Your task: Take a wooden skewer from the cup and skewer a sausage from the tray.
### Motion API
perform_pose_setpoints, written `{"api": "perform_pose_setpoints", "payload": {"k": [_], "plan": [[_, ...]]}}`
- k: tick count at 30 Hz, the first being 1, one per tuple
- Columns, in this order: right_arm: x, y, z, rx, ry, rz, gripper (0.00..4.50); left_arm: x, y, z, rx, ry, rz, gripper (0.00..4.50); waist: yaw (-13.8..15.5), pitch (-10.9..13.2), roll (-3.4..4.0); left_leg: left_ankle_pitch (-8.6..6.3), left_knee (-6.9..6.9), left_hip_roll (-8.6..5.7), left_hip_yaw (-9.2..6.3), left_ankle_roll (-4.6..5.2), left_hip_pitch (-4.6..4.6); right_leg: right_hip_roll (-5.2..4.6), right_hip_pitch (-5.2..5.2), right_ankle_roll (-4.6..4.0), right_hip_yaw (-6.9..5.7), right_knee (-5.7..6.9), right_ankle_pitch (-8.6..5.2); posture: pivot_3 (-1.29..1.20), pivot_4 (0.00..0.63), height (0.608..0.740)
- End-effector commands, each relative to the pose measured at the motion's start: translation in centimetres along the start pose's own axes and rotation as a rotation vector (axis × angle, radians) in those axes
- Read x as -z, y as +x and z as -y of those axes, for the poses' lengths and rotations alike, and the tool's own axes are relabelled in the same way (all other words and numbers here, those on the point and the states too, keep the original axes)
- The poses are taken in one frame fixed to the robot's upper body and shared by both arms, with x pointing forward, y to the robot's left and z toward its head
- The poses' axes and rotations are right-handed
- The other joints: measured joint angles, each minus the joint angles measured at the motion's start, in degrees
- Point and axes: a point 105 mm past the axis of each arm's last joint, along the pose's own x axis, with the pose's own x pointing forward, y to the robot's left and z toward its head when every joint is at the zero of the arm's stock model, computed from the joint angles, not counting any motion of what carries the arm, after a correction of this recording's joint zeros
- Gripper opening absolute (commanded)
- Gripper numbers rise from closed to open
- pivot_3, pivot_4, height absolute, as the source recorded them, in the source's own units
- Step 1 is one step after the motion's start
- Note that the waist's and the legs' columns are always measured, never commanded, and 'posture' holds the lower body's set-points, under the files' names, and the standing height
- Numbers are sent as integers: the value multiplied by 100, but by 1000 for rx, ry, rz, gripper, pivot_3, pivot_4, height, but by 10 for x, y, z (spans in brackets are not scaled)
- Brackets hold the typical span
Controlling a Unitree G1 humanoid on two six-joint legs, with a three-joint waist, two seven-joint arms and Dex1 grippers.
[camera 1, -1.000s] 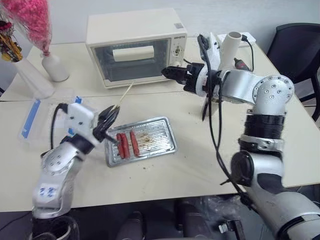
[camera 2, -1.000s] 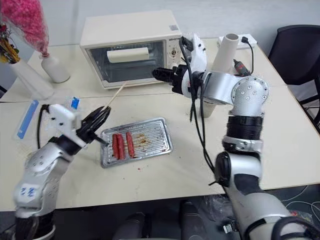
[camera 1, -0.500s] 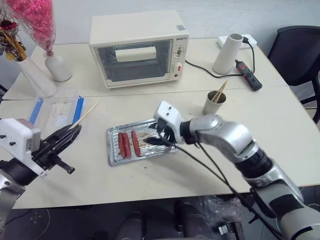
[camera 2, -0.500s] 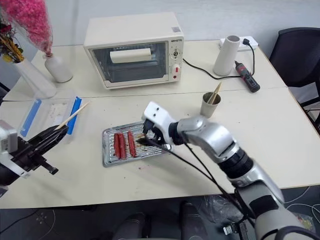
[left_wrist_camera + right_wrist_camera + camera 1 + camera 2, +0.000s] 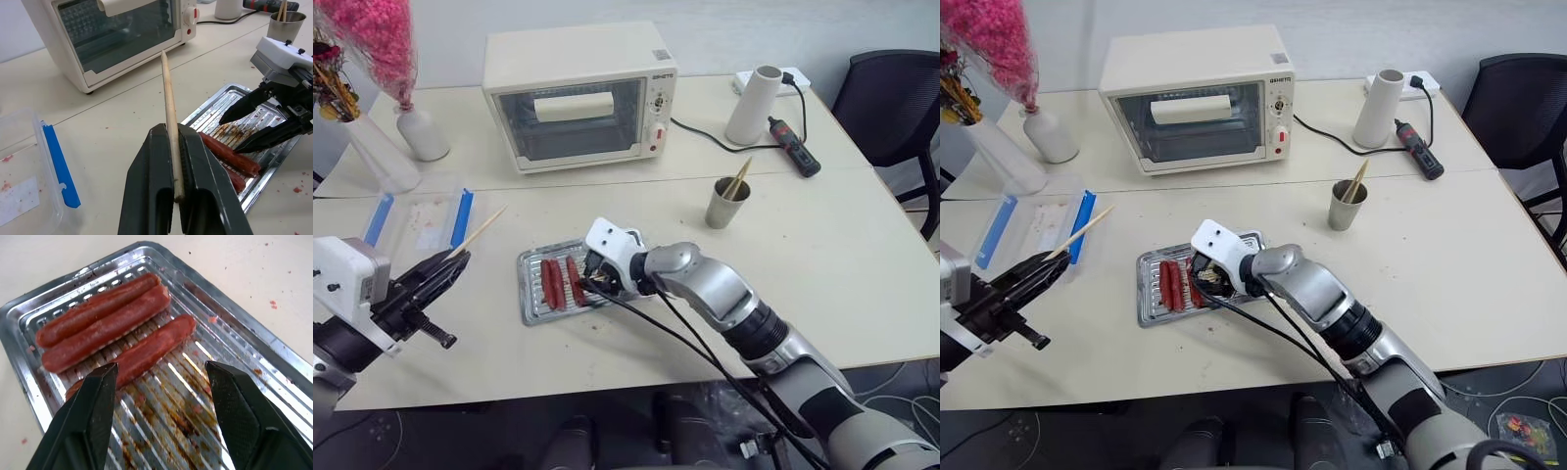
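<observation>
At the lower left of the left eye view, the left gripper point(image 5: 435, 284) is clamped shut on a wooden skewer point(image 5: 480, 230), holding it near its blunt end so that most of the stick juts out toward the upper right, clear of the counter point(image 5: 822, 255). Near the frame's centre sits the tray point(image 5: 530, 305), with three sausages lying side by side at its left end. The right gripper point(image 5: 161, 396) hovers low over the tray with its fingers spread, just to the right of the nearest sausage point(image 5: 146, 350) without yet touching it. The cup point(image 5: 726, 202), with a few more skewers in it, stands right of centre. The skewer is judged light and stiff but thin enough to snap or bow under a sideways load, so a push along its length suits it best. The sausage looks soft, greasy and round, likely to roll or slide on the ribbed metal; pinching it across its middle would probably steady it and leave an end free for the skewer's tip.
</observation>
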Motion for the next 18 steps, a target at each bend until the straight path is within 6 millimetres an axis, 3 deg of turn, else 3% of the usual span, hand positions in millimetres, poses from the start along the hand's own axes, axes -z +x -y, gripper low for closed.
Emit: {"api": "perform_pose_setpoints", "payload": {"k": [1, 7, 11, 18], "plan": [[-14, 1, -4, -1, -35, 52, 2942, -10, -1, 0, -9, 50, 33, 0, 2, 0, 0, 0, 0, 0, -1, 0, 0, 0, 0, 0, -1, 1, 0, 0, 150, 740], [-19, 8, -11, -6, -105, 56, 2942, -10, 0, -3, -15, 53, 38, 0, -6, 0, 0, 0, 0, -2, -2, 0, 1, 1, 0, 0, -4, 2, 0, 0, 150, 740], [-14, 9, -4, 44, -251, 34, 2942, -11, 1, -3, -14, 55, 44, 0, -4, 0, 0, 0, 0, 0, -3, -1, 1, 3, 0, -2, -6, 4, -1, 0, 150, 740], [-9, 9, -15, 7, -281, 31, 2942, -11, 2, -4, -16, 56, 45, 0, -4, -2, -2, 0, 0, -2, -3, -2, 1, 5, 0, -2, -6, 6, -1, 0, 150, 740]]}}
